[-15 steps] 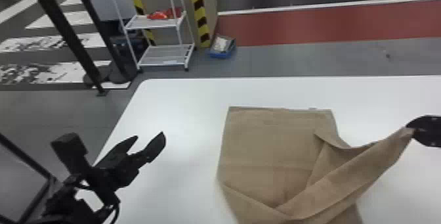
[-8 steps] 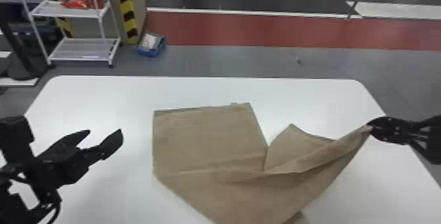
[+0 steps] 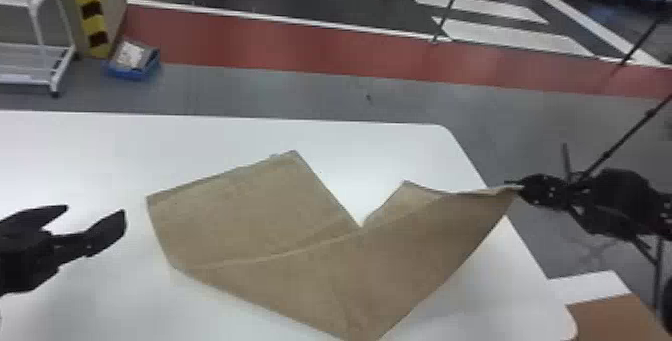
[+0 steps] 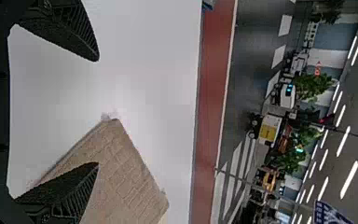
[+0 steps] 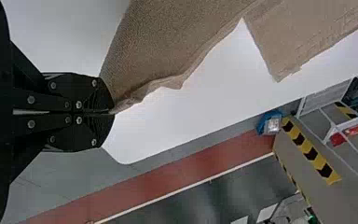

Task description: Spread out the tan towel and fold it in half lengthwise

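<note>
1. The tan towel (image 3: pixel 280 215) lies partly on the white counter (image 3: pixel 75 160); one end rises to the right hand (image 3: pixel 520 188). Its near tip is cut off by the head view's bottom edge.
2. The right hand pinches that end, its fingers closed; the bit of cloth between them is hidden.
3. The left hand (image 3: pixel 94 211) is open and empty beside the towel, its arm cropped by the head view's left edge. In the left wrist view, one finger hides part of the towel, which is also cut off there.
4. A wheeled rack (image 3: pixel 37 47) is cropped at the head view's left; the pale contents of the blue bin (image 3: pixel 132 72) near it are too small to identify, as is any writing.
5. A brown object (image 3: pixel 615 320), cut off at the lower right, cannot be identified.
</note>
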Robot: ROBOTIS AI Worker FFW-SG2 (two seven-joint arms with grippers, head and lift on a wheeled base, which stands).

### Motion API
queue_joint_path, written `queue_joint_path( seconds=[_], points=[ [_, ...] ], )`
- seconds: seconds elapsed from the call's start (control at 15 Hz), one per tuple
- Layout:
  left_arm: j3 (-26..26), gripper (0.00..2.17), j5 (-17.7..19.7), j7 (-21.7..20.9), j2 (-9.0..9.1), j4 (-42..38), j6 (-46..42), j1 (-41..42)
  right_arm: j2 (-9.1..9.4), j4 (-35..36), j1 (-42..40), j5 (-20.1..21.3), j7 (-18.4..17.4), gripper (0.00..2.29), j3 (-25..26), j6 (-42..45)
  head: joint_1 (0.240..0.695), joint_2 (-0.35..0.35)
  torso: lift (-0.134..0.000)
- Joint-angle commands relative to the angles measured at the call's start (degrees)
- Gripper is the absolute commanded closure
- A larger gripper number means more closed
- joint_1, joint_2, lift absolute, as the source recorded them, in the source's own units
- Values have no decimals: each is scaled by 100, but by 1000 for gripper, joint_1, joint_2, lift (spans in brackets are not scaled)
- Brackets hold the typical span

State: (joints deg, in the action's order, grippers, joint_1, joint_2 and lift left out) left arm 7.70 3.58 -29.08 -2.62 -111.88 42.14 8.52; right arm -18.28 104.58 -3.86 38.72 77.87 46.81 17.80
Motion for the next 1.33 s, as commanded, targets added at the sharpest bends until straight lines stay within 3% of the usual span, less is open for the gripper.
queue_joint_path(
  seconds=[0.0,0.07,0.2,0.4,0.6,0.93,1.27],
  points=[
    [-49,76,-437,-519,-10,290,-17,-246,-80,-122,78,22,45,2165,109,-1,695,-350,-118],
    [-49,76,-718,-968,-28,413,1,-413,-97,-131,78,22,45,2165,118,-36,695,-350,-118],
    [-128,73,-815,-1337,-28,474,106,-615,-106,-183,78,30,45,2162,118,-18,695,-350,-118],
    [-506,76,-788,-1328,-2,694,247,-984,-80,-306,78,92,45,2165,74,-18,695,-350,-118],
    [-928,80,-823,-1099,34,1503,229,-1485,-44,-298,78,136,45,2165,3,-18,695,-350,-118],
    [-963,87,-832,-766,34,2083,36,-1679,-53,-341,184,197,45,2165,-208,17,695,-350,-118],
    [-1069,100,-753,-739,42,2179,1,-1740,-71,-482,184,206,45,2162,-234,52,695,-350,-118]
  ],
)
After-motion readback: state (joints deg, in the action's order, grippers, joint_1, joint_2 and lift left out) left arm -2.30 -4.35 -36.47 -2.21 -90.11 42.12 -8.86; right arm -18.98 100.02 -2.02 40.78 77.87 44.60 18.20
